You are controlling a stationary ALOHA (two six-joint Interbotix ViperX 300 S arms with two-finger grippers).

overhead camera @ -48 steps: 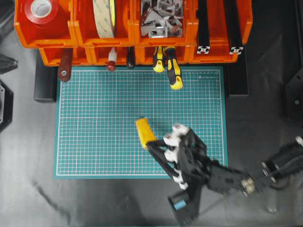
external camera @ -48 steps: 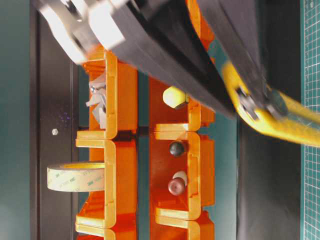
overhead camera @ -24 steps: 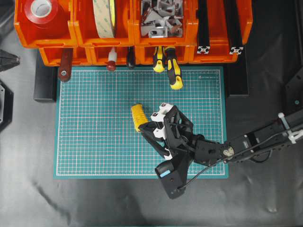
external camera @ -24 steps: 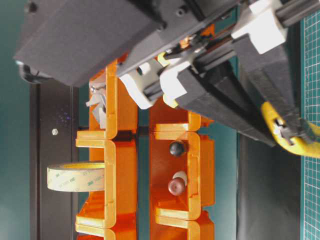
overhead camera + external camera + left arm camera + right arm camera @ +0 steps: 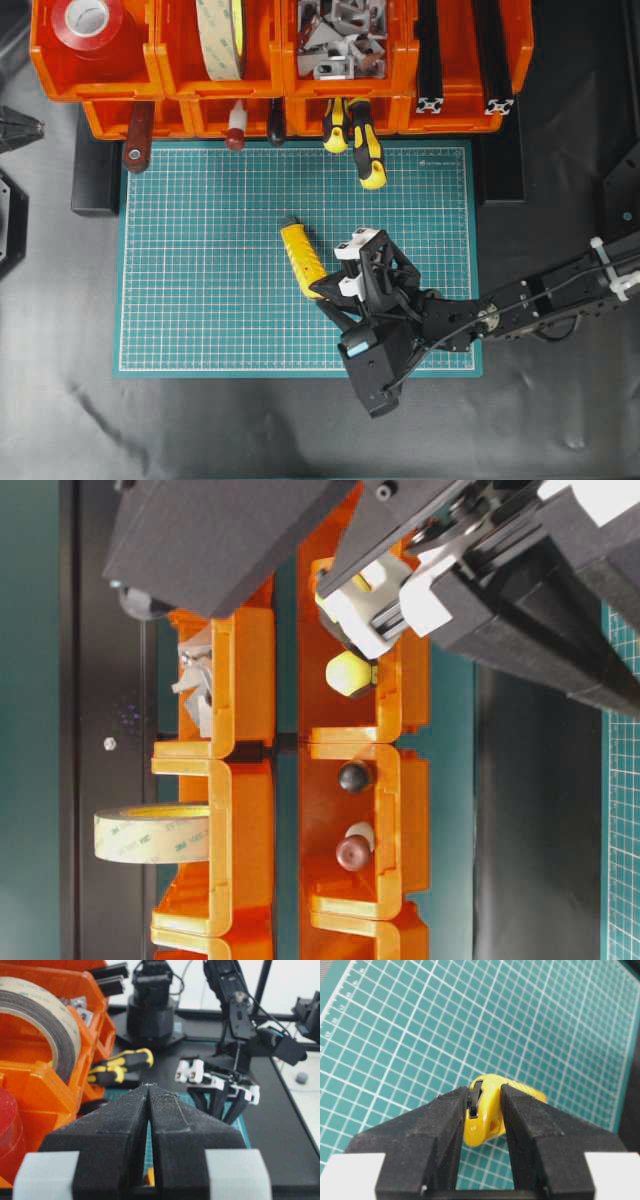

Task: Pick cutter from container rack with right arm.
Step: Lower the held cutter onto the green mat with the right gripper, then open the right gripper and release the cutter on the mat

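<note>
Yellow cutter (image 5: 301,256) – green gridded mat (image 5: 200,260)

- Cutter (image 5: 487,1110): far end hidden behind right gripper (image 5: 486,1105) fingers in wrist view.
- Rack (image 5: 280,60): top cut by overhead edge.
- Table-level view: cutter not visible.

The right arm (image 5: 330,540) fills the top — black body, white clips — in front of the container rack (image 5: 360,780), tape roll (image 5: 150,833) below.

The right gripper (image 5: 485,1110) is clamped on something gripped between its fingertips. The left gripper (image 5: 148,1091) is held with jaws pressed together.
</note>
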